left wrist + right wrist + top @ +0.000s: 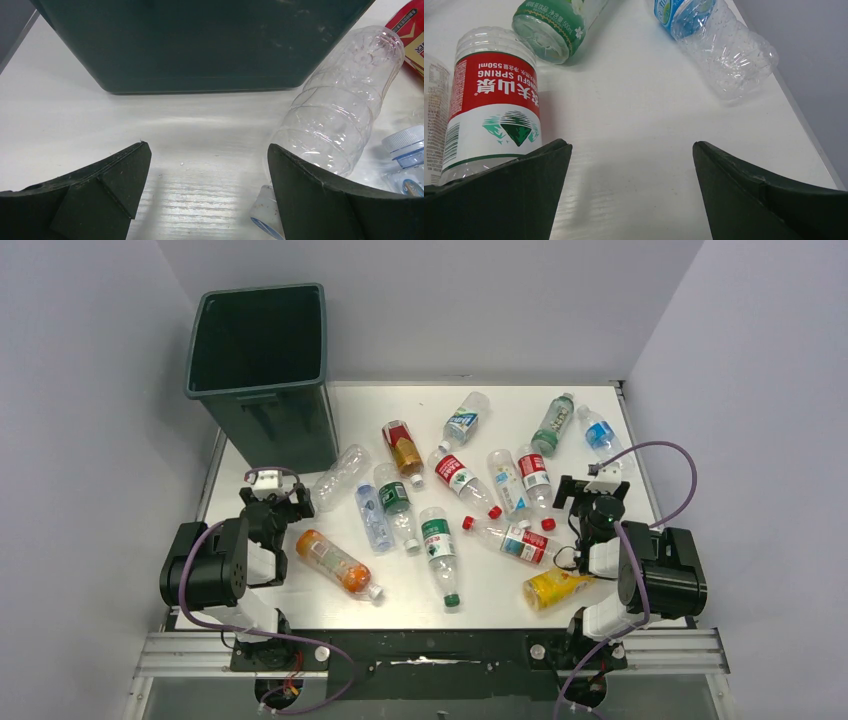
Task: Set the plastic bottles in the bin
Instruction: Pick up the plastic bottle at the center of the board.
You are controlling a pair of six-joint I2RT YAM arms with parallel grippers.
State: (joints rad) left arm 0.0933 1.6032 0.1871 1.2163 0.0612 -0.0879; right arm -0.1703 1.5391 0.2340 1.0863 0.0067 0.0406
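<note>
Several plastic bottles lie scattered on the white table [300,600]. The dark green bin [262,370] stands at the far left; its wall [200,45] fills the top of the left wrist view. My left gripper [283,502] [207,150] is open and empty, low over the table just in front of the bin. A clear unlabelled bottle [338,477] [340,110] lies by its right finger. My right gripper [592,490] [631,147] is open and empty near the right edge. A red-labelled bottle [534,478] [494,105] lies beside its left finger.
An orange bottle [334,561] lies near the left arm and a yellow one [556,586] near the right arm. A green-labelled bottle [556,22] and a blue-labelled bottle [719,37] lie ahead of the right gripper. The table's right edge [809,135] is close.
</note>
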